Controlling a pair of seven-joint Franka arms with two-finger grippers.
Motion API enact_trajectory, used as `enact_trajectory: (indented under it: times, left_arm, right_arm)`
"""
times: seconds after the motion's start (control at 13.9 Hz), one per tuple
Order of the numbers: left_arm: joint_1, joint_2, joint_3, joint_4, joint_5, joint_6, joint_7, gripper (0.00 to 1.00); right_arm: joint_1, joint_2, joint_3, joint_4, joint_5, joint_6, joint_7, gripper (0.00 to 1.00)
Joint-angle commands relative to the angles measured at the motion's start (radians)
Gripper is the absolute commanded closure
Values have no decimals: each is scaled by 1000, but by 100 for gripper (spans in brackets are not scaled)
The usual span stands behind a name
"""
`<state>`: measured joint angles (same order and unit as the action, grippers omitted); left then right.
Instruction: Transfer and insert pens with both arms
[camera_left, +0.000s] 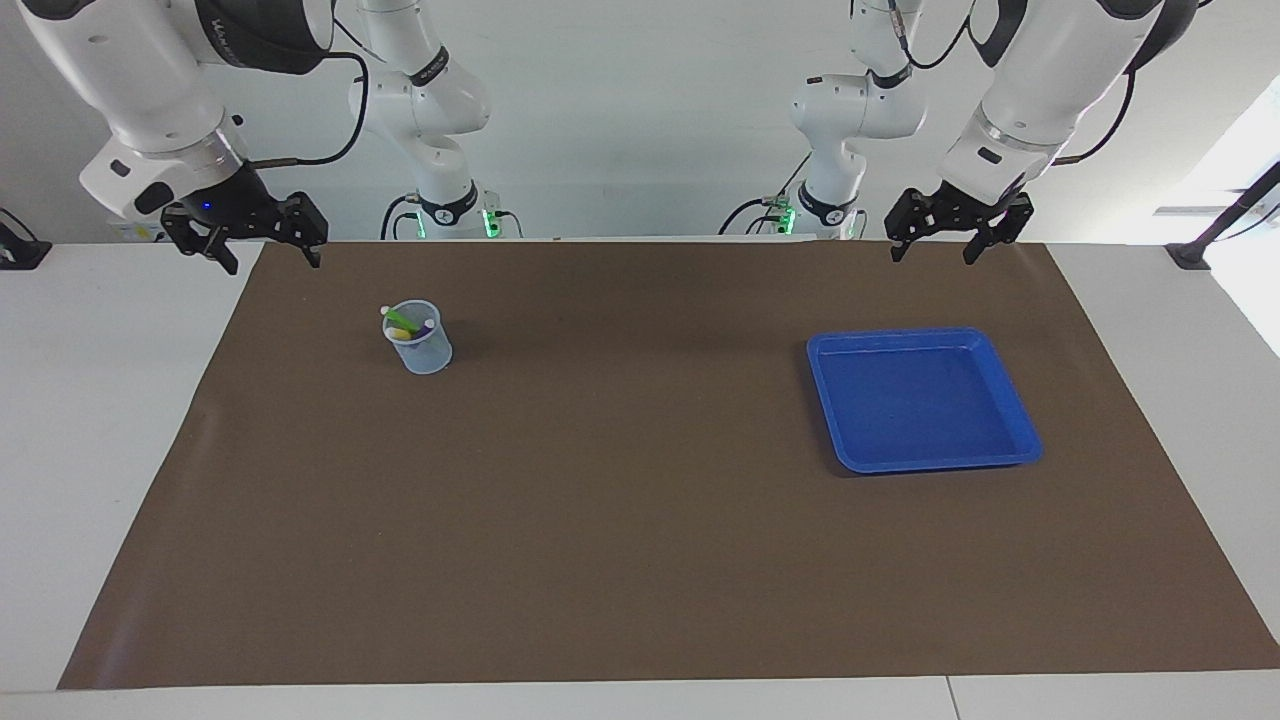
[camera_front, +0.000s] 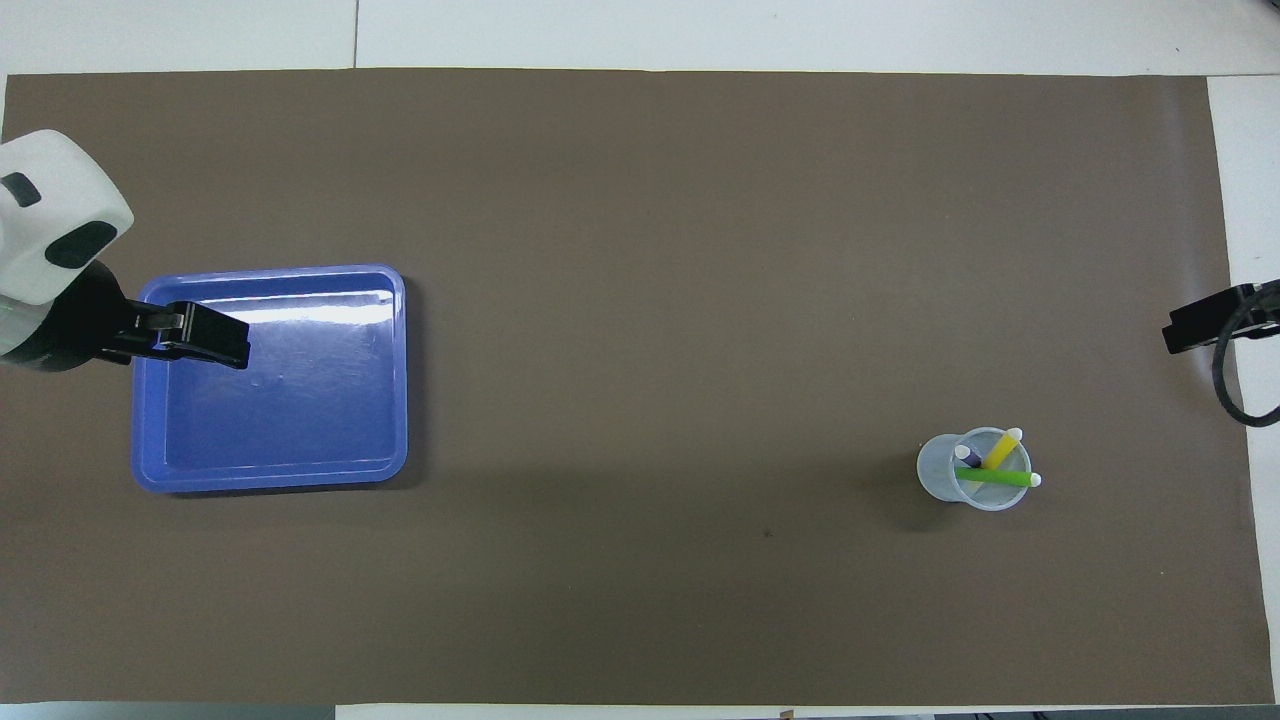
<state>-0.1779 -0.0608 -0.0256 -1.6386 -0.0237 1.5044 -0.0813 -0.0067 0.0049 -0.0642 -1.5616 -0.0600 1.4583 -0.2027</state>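
The green pen (camera_left: 402, 320), the yellow pen (camera_left: 399, 334) and the purple pen (camera_left: 426, 325) stand leaning in a clear plastic cup (camera_left: 428, 357) toward the right arm's end of the table. The overhead view shows green (camera_front: 990, 477), yellow (camera_front: 1003, 448) and purple (camera_front: 968, 457) in the cup (camera_front: 938, 470). My right gripper (camera_left: 272, 260) is open and empty, raised over the mat's edge by its base; its tip shows in the overhead view (camera_front: 1200, 325). My left gripper (camera_left: 932, 255) is open and empty, raised above the mat (camera_front: 195, 338).
A blue tray (camera_left: 1020, 440) lies empty toward the left arm's end of the table (camera_front: 400, 380). A brown mat (camera_left: 640, 520) covers most of the white table. Two slimmer white arms stand at the robots' end of the table.
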Motion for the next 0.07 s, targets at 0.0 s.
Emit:
enact_trajectory:
  times: [0.0]
  left_arm:
    - [0,-4,6,10,-9,-19,3,0]
  right_arm:
    - [-6,15,12,28,2,-24,17,0]
